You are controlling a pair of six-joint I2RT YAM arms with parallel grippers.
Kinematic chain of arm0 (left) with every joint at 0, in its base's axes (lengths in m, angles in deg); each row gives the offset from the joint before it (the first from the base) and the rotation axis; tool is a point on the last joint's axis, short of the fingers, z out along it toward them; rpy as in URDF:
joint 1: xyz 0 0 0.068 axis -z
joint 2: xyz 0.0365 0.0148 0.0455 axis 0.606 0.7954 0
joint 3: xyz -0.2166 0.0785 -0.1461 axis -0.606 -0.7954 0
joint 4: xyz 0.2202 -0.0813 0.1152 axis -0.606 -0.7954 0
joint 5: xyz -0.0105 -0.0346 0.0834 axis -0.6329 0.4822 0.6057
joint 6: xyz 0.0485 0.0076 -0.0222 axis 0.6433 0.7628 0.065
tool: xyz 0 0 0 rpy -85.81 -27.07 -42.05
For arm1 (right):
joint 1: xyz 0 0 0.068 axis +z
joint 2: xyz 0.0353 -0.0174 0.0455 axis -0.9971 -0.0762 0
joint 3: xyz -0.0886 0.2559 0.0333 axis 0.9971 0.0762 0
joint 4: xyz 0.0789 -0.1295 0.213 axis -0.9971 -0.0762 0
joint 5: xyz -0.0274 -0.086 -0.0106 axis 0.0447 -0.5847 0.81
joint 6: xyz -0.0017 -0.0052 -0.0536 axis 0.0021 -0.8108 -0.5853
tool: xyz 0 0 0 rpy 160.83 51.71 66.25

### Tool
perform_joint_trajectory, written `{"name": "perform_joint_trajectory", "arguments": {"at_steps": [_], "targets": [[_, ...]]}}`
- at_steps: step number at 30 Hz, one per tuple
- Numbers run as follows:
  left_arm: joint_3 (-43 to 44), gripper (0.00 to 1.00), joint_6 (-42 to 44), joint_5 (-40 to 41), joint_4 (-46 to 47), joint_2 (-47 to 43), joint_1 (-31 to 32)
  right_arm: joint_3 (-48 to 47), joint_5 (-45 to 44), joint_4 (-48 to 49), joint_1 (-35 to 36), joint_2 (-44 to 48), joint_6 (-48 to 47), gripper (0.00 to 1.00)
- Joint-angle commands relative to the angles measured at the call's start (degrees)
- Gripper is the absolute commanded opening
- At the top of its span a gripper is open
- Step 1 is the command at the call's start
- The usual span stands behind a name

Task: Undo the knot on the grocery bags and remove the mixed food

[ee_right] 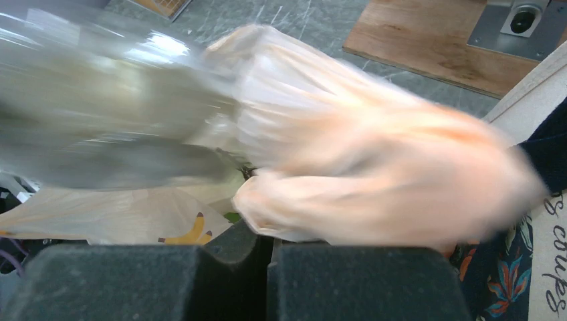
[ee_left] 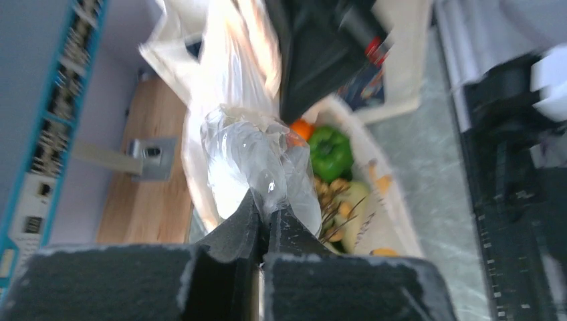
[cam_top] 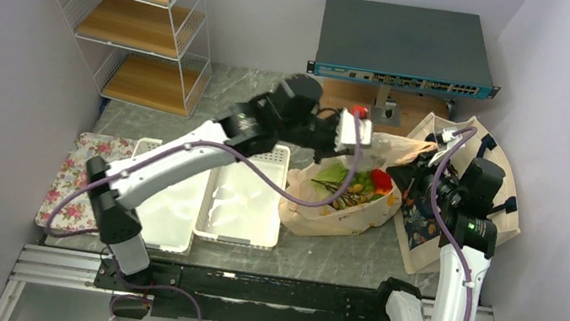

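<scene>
The cream canvas tote (cam_top: 420, 232) lies at the right side of the table (cam_top: 318, 255); just beside it, the peach plastic bag (cam_top: 324, 217) stands open with the mixed food (cam_top: 354, 190) inside. The left gripper (ee_left: 262, 217) is closed on a bunched piece of clear plastic, and the right gripper (ee_right: 264, 231) is closed on the peach bag's edge.
</scene>
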Motion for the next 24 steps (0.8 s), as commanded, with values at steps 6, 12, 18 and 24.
{"name": "perform_joint_trajectory", "arguments": {"at_steps": [6, 12, 18, 24], "targets": [[4.54, 0.0, -12.27, -21.22, -3.07, -15.98, -11.03, 0.16, 0.23, 2.79, 0.29, -1.29, -0.75, 0.0], [-1.91, 0.0, -8.87, -14.25, -9.63, -25.89, -25.15, -0.29, 0.5, 2.76, 0.26, -1.75, -1.1, 0.0], [-23.09, 0.0, -2.42, 1.39, -16.34, -40.31, -44.68, -1.7, -0.29, 0.18, 0.23, -2.04, -4.57, 0.0], [-41.6, 0.0, 0.18, 12.8, -22.21, -52.16, -50.02, -1.82, 0.24, -1.57, 0.29, -2.08, -6.29, 0.0]]}}
